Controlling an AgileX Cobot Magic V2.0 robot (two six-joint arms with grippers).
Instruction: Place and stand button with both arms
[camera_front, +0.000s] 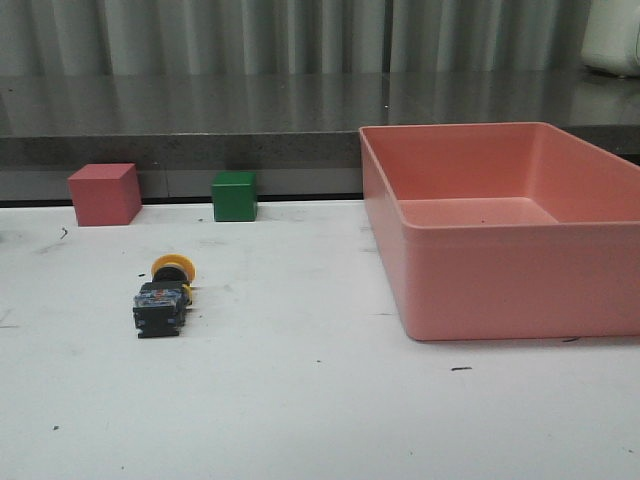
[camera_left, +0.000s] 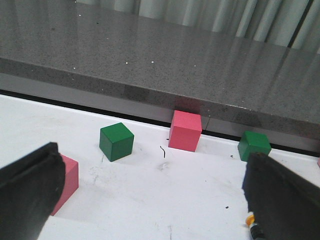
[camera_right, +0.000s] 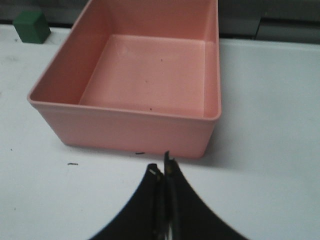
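Note:
The button (camera_front: 165, 293) lies on its side on the white table at the front left, its yellow cap pointing away and its black-and-blue base toward me. Neither arm shows in the front view. In the left wrist view my left gripper (camera_left: 152, 154) is open above the table with nothing between its fingers, and a sliver of the button (camera_left: 251, 222) peeks out beside one finger (camera_left: 282, 200). My right gripper (camera_right: 162, 170) is shut and empty, hovering over bare table just in front of the pink bin (camera_right: 125, 127).
A large pink bin (camera_front: 480, 290) fills the right side of the table. A red cube (camera_front: 104, 193) and a green cube (camera_front: 234, 196) stand at the back edge by the grey ledge. The left wrist view shows another green cube (camera_left: 116, 141) and another pink cube (camera_left: 67, 180).

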